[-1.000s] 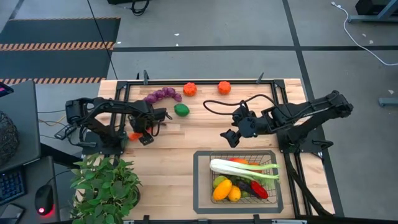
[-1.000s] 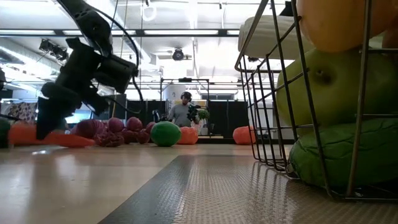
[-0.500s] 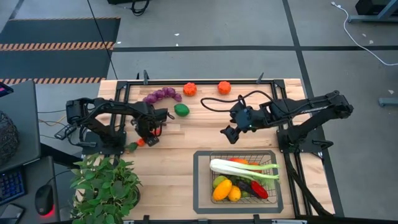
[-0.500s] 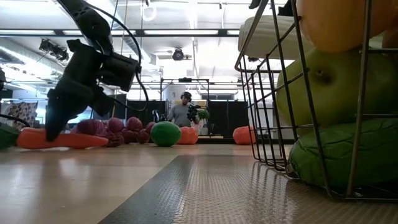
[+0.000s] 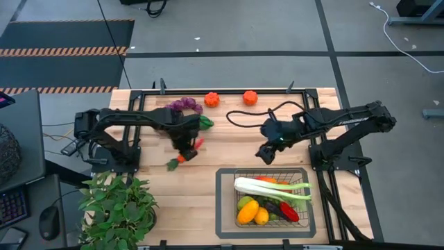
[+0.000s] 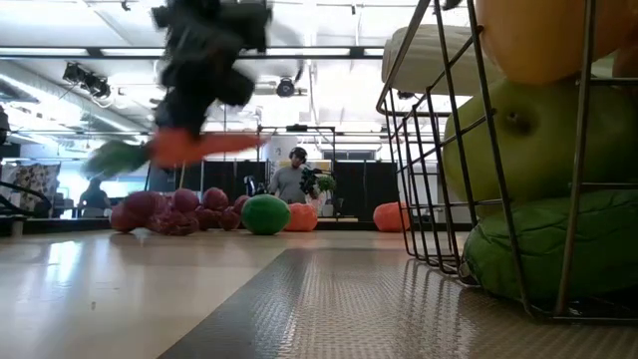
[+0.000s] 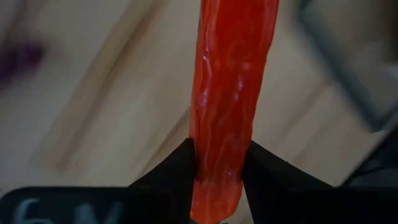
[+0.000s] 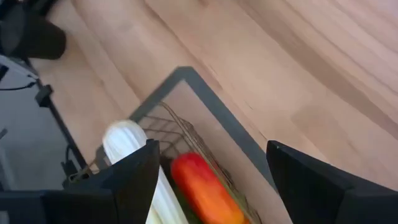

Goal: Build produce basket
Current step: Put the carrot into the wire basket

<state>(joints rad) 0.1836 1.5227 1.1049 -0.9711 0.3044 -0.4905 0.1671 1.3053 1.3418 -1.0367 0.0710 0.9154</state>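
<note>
Carrot point(image 7: 225, 99) held aloft in left tool point(image 5: 184, 148); right tool point(image 5: 266, 154) spread wide above basket point(image 5: 264, 205).

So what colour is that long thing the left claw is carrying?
Orange-red: a carrot with a green top, clearest in the left wrist view.

The carrot point(image 7: 227, 93) is glossy orange-red with a green top point(image 6: 117, 158). Grapes point(image 5: 182, 105) are purple, the lime point(image 6: 265, 214) green, two tomatoes point(image 5: 211, 99) orange. The basket point(image 5: 223, 201) is dark grey; inside lie a white-and-green leek point(image 5: 270, 189), a yellow pepper point(image 5: 248, 212) and a red pepper point(image 5: 288, 214). The table point(image 5: 194, 194) is pale striped wood.
</note>
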